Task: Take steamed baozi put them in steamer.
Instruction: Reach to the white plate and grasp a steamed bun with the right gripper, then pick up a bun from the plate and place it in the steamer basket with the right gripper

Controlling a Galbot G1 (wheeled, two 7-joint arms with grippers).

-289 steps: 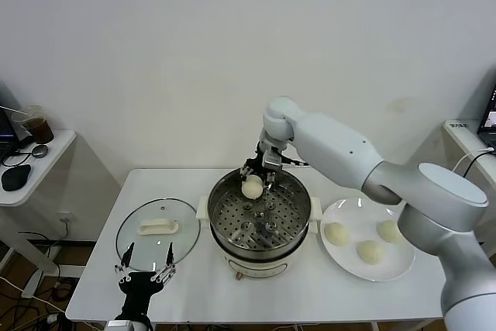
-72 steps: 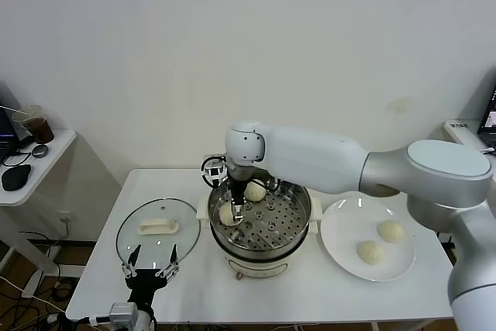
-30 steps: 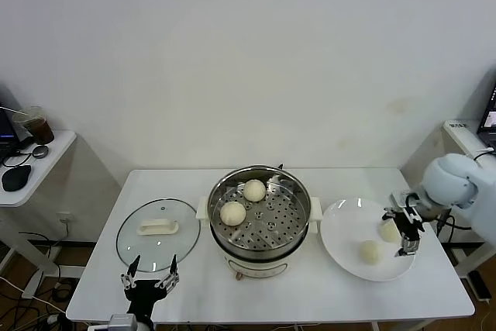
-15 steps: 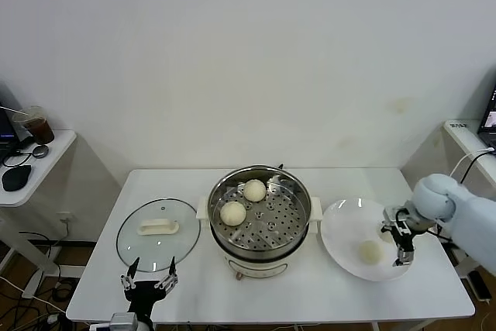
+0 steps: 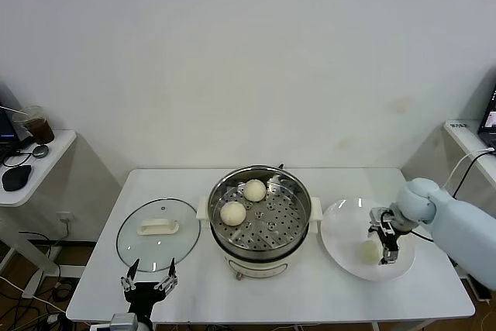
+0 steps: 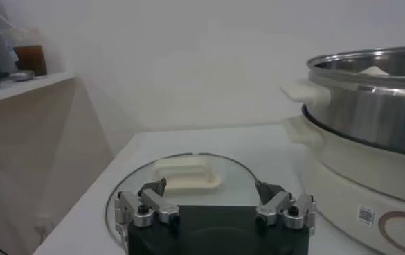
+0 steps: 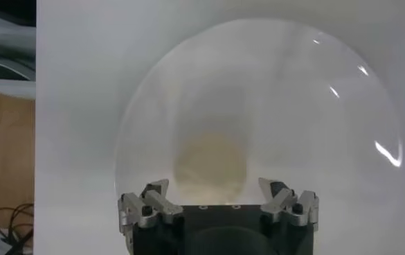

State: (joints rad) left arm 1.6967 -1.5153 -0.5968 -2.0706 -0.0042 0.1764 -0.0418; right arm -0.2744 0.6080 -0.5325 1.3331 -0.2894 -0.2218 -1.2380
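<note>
Two steamed baozi (image 5: 254, 190) (image 5: 232, 213) lie on the perforated tray inside the shiny steamer (image 5: 291, 232) at the table's middle. On the white plate (image 5: 341, 232) to its right lies a third pale baozi (image 5: 369, 251). My right gripper (image 5: 386, 247) hangs open just over that bun's right side. In the right wrist view the bun (image 7: 211, 163) sits ahead of and between the spread fingers of the right gripper (image 7: 214, 187), untouched. My left gripper (image 5: 148, 280) waits open at the table's front left, shown again in the left wrist view (image 6: 216, 206), holding nothing.
A glass lid (image 5: 157, 232) with a white handle (image 6: 186, 173) lies flat left of the steamer, just beyond the left gripper. The steamer's side (image 6: 368, 104) rises beside it. A side table with a cup (image 5: 35, 124) stands far left.
My right gripper has moved from the plate's right edge leftward and nearer, over the front bun. The bun it stood by before is now hidden behind it. The left arm has not moved.
</note>
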